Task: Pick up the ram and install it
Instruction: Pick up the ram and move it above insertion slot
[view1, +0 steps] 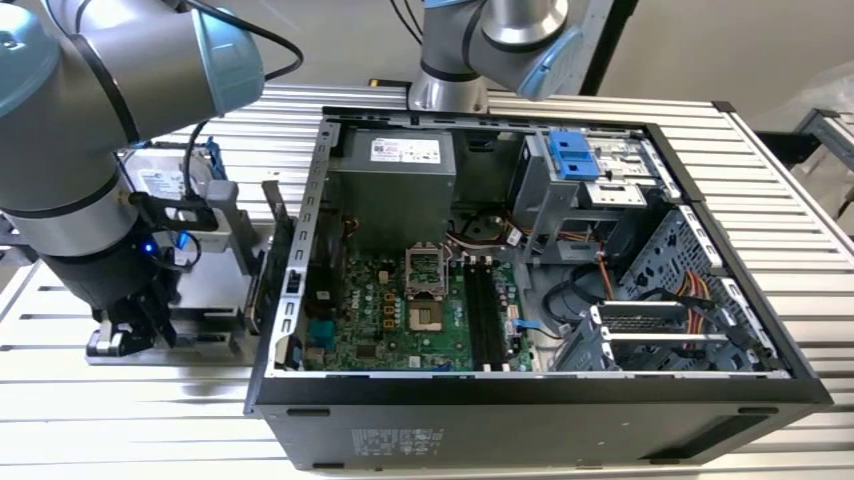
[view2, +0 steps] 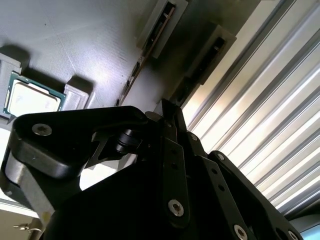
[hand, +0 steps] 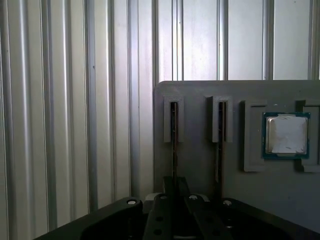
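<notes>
Evidently the tool (hand: 174, 189) is clenched on the ram (hand: 173, 155), standing edgewise in its slot (hand: 167, 120).

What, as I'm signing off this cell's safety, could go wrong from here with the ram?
1. The gripper sits over a ram standing edge-on in a narrow slot of the grey holder; a tilted pull might jam or bend it.
2. A second stick stands close beside it and could get knocked.
3. The case wall rises between the holder and the motherboard; a low carry might clip it.
</notes>
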